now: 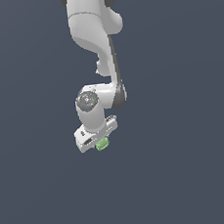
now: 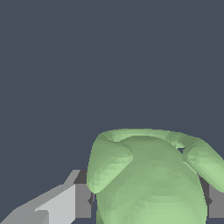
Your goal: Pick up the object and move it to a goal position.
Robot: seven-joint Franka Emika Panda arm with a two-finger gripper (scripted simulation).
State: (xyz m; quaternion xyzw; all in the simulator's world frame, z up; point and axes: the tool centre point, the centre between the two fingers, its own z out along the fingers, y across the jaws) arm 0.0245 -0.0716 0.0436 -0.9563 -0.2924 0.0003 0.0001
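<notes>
Exterior view first: the white arm [image 1: 92,32] comes down from the top centre of the frame and bends into a chunky wrist a bit left of centre. Right under that sits the tool [image 1: 98,137], tilted so its bar slopes up toward the right. The object [image 1: 103,144] pokes out from the tool's lower edge, just below the middle of the frame. From here it's only a tiny light-green nub, way smaller than the tool, with a slightly lumpy outline. Everything around it is flat dark blue-grey, so I honestly can't tell if there's a bench under it or how high it sits.

Wrist view: the object [image 2: 151,183] fills the lower right quarter of the picture. It's pale green, rounded and blobby, with a fat central body plus knobby lobes bulging out on both sides and a curved ridge across the top. Faceted shading, matte look. Grey fingers [image 2: 82,200] sit tight against it on either side, so the tool is pinching the blob between them.
</notes>
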